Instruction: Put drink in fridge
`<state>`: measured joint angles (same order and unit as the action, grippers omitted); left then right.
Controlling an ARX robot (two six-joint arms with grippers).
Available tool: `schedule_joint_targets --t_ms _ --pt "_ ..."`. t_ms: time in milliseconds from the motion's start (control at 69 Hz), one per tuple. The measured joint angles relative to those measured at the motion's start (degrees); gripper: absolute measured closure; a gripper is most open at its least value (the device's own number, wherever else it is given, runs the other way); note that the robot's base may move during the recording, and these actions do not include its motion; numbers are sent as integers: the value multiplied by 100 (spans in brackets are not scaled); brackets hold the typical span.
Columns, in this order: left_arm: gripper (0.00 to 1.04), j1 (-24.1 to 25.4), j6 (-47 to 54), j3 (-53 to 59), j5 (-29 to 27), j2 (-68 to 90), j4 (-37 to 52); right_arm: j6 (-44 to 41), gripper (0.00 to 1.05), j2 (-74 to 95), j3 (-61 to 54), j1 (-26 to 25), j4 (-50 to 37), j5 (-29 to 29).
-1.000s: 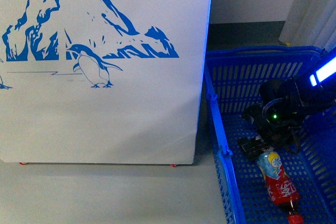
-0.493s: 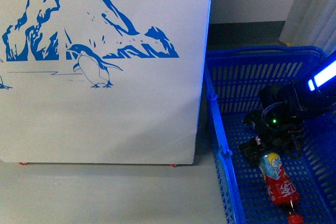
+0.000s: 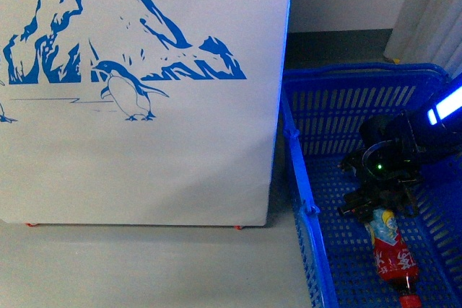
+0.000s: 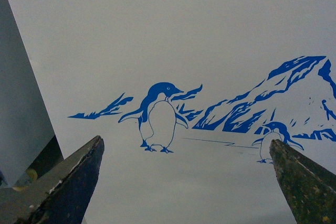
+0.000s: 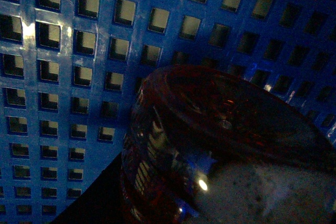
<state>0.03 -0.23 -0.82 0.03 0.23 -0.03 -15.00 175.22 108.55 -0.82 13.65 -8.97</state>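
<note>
The drink (image 3: 390,254) is lying on its side on the bottom of the blue basket (image 3: 310,178), with its red cap pointing toward the camera and its base pointing away. The basket is standing on the grey floor (image 3: 144,265) just beside the fridge (image 3: 144,142), on the fridge's right, so the drink is sitting outside the fridge.

The right arm (image 3: 393,142) is reaching down into the basket, and the right jaws are hanging at the base end of the drink. Contact cannot be confirmed, and it cannot be told whether they are apart or clamped. In the right wrist view the drink's base is filling much of the dim frame, close against the basket's mesh.

The left jaws are standing wide apart and holding nothing — their two dark fingers (image 4: 68,182) are framing the fridge's white wall and its blue penguin print (image 4: 160,116).
</note>
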Motion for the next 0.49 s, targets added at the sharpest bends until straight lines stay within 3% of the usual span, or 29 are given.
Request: schedule_joint_targets --t_ms 493 --pt "8 0 0 2 0 0 2 149 57 -1379 -977 -92 -785 415"
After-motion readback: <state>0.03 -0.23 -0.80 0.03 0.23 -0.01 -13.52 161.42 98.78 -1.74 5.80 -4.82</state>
